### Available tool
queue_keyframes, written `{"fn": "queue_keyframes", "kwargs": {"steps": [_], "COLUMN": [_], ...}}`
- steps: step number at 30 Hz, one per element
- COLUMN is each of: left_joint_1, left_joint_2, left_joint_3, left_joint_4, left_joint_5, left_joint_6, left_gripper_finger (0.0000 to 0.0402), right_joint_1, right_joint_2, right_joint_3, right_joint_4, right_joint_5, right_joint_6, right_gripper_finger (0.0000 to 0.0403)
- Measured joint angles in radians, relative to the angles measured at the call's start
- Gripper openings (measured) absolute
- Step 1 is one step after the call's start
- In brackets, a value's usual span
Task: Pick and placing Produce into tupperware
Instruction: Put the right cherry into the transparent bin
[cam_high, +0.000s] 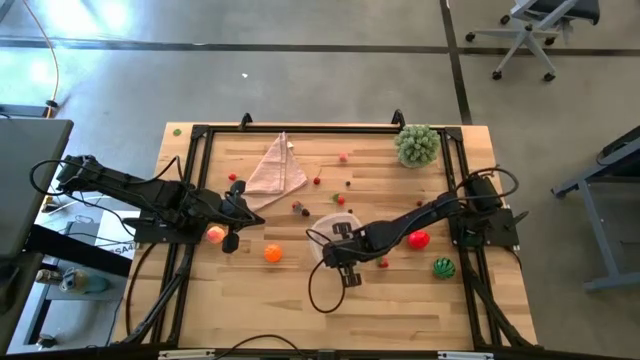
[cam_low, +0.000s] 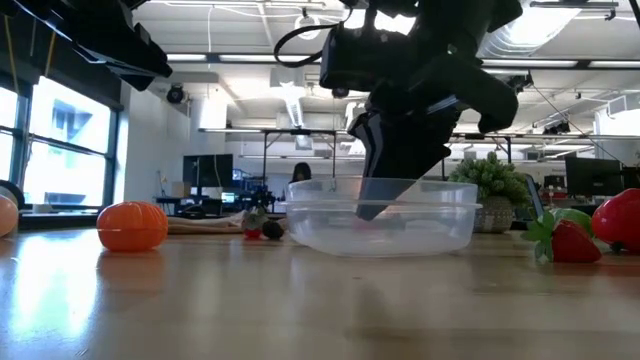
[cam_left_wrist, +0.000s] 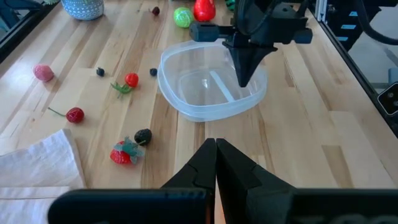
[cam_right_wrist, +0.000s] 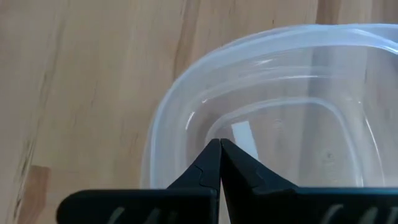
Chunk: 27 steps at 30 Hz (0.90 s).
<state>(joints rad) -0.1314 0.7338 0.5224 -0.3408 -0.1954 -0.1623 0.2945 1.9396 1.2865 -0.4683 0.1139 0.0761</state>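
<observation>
The clear tupperware (cam_left_wrist: 205, 106) stands on the table's middle; it also shows in the high view (cam_high: 325, 222) and the low view (cam_low: 440, 225). My right gripper (cam_left_wrist: 245, 79) is shut and points down inside the tub's walls, as its own wrist view (cam_right_wrist: 219, 144) shows. My left gripper (cam_left_wrist: 216, 144) is shut and empty, raised left of the tub, beside a pink peach (cam_high: 215, 234) that lies on the table. An orange (cam_low: 133, 225) lies between the peach and the tub. A red apple (cam_high: 418, 239), a striped melon (cam_high: 443, 267) and a strawberry (cam_low: 572, 243) lie right of the tub. My right gripper's shut fingertips (cam_low: 366, 208) reach down from above into the tub. I cannot tell whether they touch the tub's floor (cam_right_wrist: 292, 137).
A folded pink cloth (cam_high: 275, 170) and a bushy plant (cam_high: 417, 145) stand toward the far edge. Small berries (cam_left_wrist: 74, 114) and a dark berry (cam_left_wrist: 143, 135) lie scattered between cloth and tub. A green ball (cam_left_wrist: 182, 17) lies near the red apple. Black frame rails (cam_high: 300, 130) border the table.
</observation>
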Motion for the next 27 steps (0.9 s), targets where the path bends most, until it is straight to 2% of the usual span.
{"fn": "queue_keyframes", "kwargs": {"steps": [4, 8, 15, 20, 23, 27], "left_joint_1": [0.0, 0.0, 0.0, 0.0, 0.0, 0.0], "left_joint_2": [0.0, 0.0, 0.0, 0.0, 0.0, 0.0], "left_joint_3": [0.0, 0.0, 0.0, 0.0, 0.0, 0.0], "left_joint_4": [0.0, 0.0, 0.0, 0.0, 0.0, 0.0], "left_joint_5": [0.0, 0.0, 0.0, 0.0, 0.0, 0.0], "left_joint_6": [0.0, 0.0, 0.0, 0.0, 0.0, 0.0], "left_gripper_finger": [0.0001, 0.0001, 0.0001, 0.0001, 0.0001, 0.0001], "right_joint_1": [-0.006, -0.006, -0.014, -0.041, -0.061, -0.089], "right_joint_2": [0.0, -0.001, -0.002, -0.007, -0.045, -0.156], "right_joint_3": [0.071, 0.191, 0.431, 0.573, 0.597, 0.527], "right_joint_4": [-0.075, -0.22, -0.541, -0.784, -0.886, -0.967], "right_joint_5": [0.05, 0.146, 0.372, 0.469, 0.502, 0.537], "right_joint_6": [-0.016, -0.045, -0.041, 0.046, 0.123, 0.241], "right_gripper_finger": [0.0, 0.0, 0.0, 0.0, 0.0, 0.0]}}
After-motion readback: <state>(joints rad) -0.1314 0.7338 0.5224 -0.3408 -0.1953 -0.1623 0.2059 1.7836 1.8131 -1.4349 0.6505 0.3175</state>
